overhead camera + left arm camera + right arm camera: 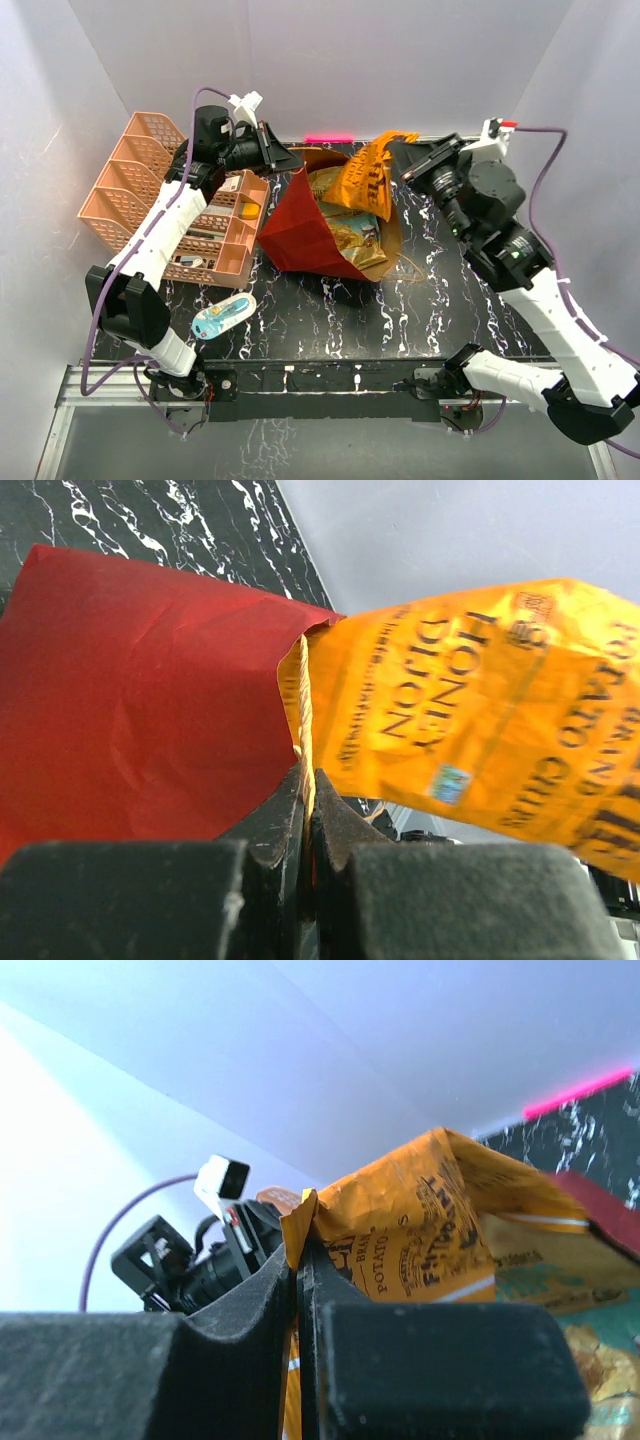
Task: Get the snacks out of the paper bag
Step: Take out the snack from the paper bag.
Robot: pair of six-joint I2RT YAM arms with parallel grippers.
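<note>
The setting is a robotics laboratory test cell. Plain white enclosure panels (400, 60) surround a black, white-veined marble-pattern tabletop (330, 320). A white-and-black jointed left arm (160, 228) and right arm (555, 310) are bolted to a dark metal mounting rail (320, 383) at the near edge, with exposed purple cables (548, 165).

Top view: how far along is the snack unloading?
Done: nothing yet; no snack lies out on the table. In hand: the left gripper pinches the rim of the paper bag, and the right gripper is shut on the orange chip bag, held up at the mouth. Left: set it down, then take the other packets showing inside.
</note>
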